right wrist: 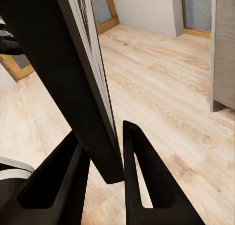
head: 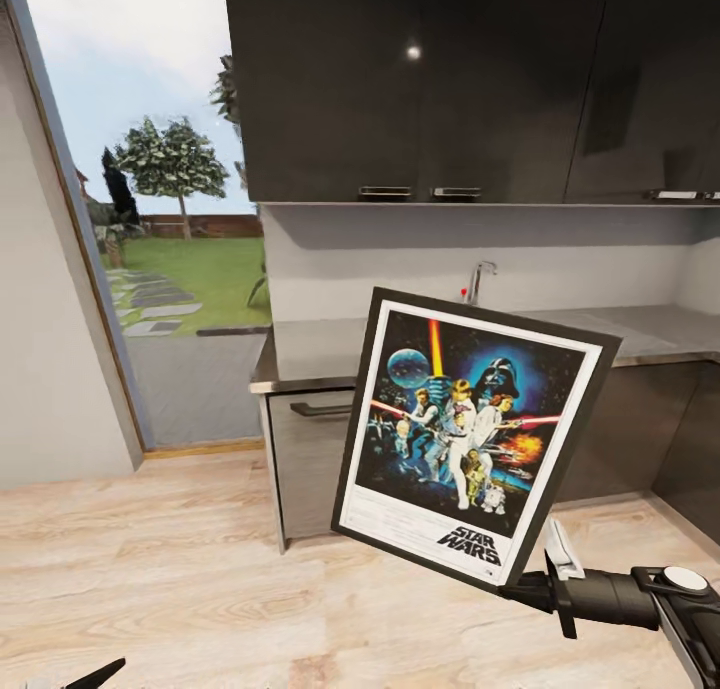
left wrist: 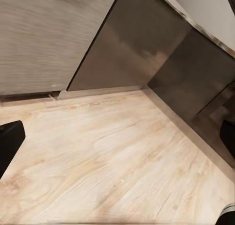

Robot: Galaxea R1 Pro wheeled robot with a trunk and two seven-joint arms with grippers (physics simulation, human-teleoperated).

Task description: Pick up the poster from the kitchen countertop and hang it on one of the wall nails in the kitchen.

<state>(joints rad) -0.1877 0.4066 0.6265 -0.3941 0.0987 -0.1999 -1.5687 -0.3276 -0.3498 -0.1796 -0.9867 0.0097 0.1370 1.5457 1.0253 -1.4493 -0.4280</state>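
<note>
The Star Wars poster (head: 468,434), black-framed with a white border, hangs tilted in the air in front of the counter, its picture facing me. My right gripper (head: 540,587) is shut on the frame's lower right corner. In the right wrist view its two black fingers (right wrist: 142,176) pinch the poster's dark edge (right wrist: 81,87). The light grey kitchen countertop (head: 320,354) with its chrome tap (head: 478,279) lies behind the poster. My left gripper (left wrist: 117,146) hangs low over the wooden floor, open, its fingers (left wrist: 9,144) spread wide with nothing between them.
Dark glossy wall cabinets (head: 420,79) hang above the counter, and dark base cabinets (head: 310,449) stand below it. At the left, a tall glass opening (head: 150,199) looks onto a garden. Light wooden floor (head: 150,569) stretches in front.
</note>
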